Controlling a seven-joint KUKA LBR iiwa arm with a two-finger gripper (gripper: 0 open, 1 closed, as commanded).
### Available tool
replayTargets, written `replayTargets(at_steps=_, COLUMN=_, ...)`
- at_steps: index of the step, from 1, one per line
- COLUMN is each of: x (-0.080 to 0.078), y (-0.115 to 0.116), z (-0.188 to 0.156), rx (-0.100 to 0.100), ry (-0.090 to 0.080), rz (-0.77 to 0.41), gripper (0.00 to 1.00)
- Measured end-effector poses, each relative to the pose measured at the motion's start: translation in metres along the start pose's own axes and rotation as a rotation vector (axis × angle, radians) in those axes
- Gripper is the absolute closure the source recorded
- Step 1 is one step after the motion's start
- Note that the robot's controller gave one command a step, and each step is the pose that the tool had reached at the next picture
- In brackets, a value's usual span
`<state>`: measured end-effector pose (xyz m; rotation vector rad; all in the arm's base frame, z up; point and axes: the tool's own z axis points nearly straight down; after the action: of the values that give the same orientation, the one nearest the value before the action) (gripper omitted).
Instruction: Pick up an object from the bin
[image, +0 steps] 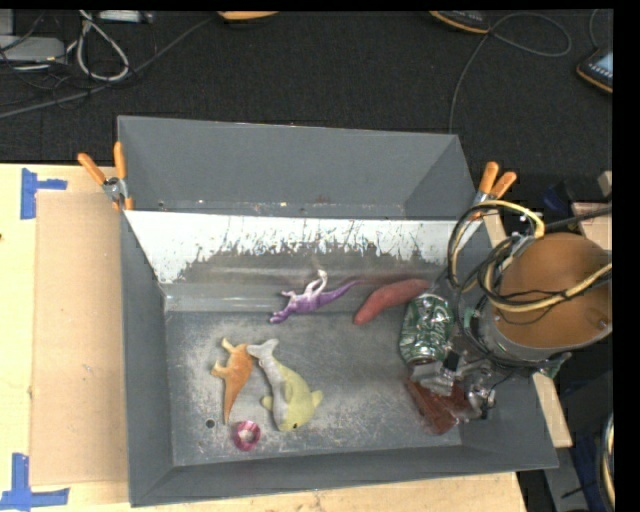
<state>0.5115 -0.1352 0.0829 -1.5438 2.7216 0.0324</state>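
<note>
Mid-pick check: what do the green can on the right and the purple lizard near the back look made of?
Green can: thin metal, probably aluminium, with a glossy printed skin; it is crumpled and glints on the creases. Purple lizard: likely moulded plastic or rubber, smooth, one even colour, thin tail and legs; hard or soft cannot be told.

The one camera looks down on the grey metal bin (300, 170) from above its 6 o'clock side, fairly close; the arm (555, 295) enters at 3 o'clock.
</note>
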Motion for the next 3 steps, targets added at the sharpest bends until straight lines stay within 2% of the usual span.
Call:
replayTargets(at_steps=2, x=0.003, y=-0.002, z=-0.025, rx=0.009, ry=0.004, rz=0.004, gripper=1.00)
replayTargets(at_steps=3, x=0.004, y=0.000, z=-0.039, rx=0.000, ry=0.006, rz=0.006, gripper=1.00)
